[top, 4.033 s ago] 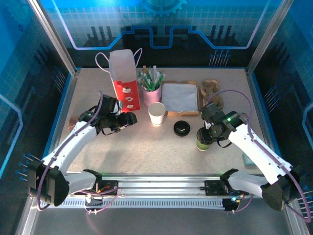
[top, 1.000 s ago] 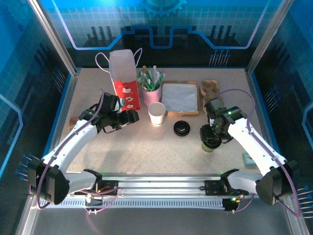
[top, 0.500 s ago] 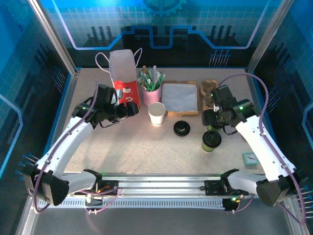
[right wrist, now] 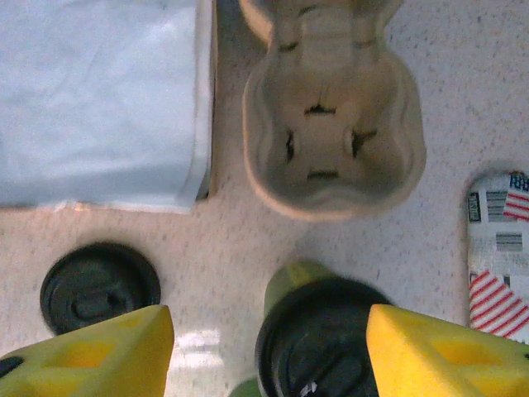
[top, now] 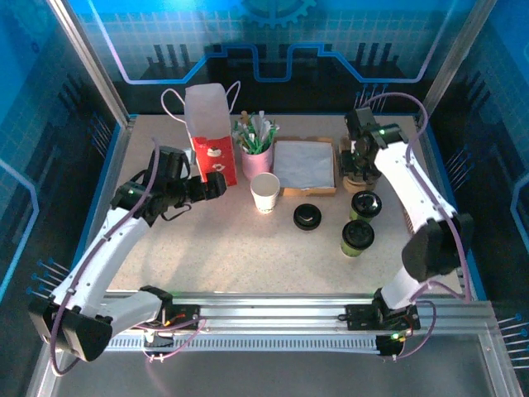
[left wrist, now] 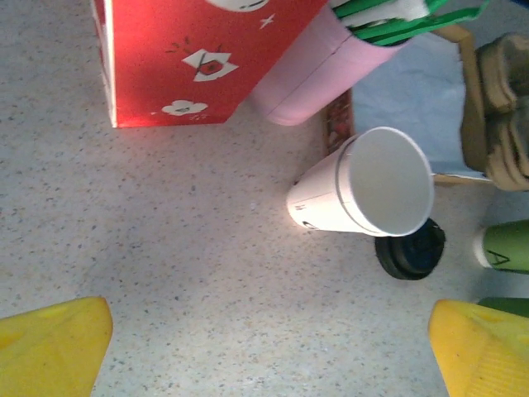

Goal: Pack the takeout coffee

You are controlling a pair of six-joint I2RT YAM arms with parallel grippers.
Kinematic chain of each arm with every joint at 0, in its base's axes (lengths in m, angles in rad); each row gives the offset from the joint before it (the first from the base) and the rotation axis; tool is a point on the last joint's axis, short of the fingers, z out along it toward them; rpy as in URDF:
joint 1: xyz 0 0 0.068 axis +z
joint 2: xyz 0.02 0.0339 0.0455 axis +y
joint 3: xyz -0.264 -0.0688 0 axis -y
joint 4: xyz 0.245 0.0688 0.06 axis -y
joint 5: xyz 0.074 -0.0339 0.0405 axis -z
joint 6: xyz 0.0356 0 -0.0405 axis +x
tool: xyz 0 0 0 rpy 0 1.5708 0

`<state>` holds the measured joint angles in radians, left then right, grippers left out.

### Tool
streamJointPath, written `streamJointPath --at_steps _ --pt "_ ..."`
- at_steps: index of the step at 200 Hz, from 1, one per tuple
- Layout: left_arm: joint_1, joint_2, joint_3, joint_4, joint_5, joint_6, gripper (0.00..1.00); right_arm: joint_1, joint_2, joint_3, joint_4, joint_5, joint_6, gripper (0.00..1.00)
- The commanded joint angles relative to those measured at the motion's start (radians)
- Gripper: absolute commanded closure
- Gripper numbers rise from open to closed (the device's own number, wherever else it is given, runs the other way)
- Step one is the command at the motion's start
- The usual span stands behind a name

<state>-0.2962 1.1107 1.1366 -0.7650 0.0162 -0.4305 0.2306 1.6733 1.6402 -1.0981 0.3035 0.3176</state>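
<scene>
Seen from above, the plain white takeout coffee stands upright and uncovered at mid-table. The left gripper hovers just left of it, beside a red-and-white bag. The right gripper hangs well to its right and farther back.

On the left wrist camera, the yellow jaws are spread wide and empty. The takeout coffee is ahead of them, with a black lid just beside it.

On the right wrist camera, the jaws are parted and grip nothing. A lidded green cup sits on the table beneath them, and a pulp cup carrier lies beyond.
</scene>
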Motion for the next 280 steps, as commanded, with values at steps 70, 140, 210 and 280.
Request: streamJointPath --at_steps 70,140,210,280 --pt "0.009 -0.059 -0.037 0.044 -0.062 0.036 0.01 -0.057 0.404 0.379 -0.048 0.078 -0.105 0.36" --pt "0.008 -0.054 -0.036 0.042 -0.062 0.037 0.01 -0.112 0.474 0.392 -0.030 0.040 -0.112 0.40" --pt "0.008 -0.049 -0.035 0.038 -0.070 0.044 0.01 -0.134 0.507 0.397 -0.026 0.035 -0.115 0.44" --pt "0.009 -0.043 -0.032 0.035 -0.073 0.046 0.01 -0.141 0.522 0.383 -0.016 0.021 -0.115 0.45"
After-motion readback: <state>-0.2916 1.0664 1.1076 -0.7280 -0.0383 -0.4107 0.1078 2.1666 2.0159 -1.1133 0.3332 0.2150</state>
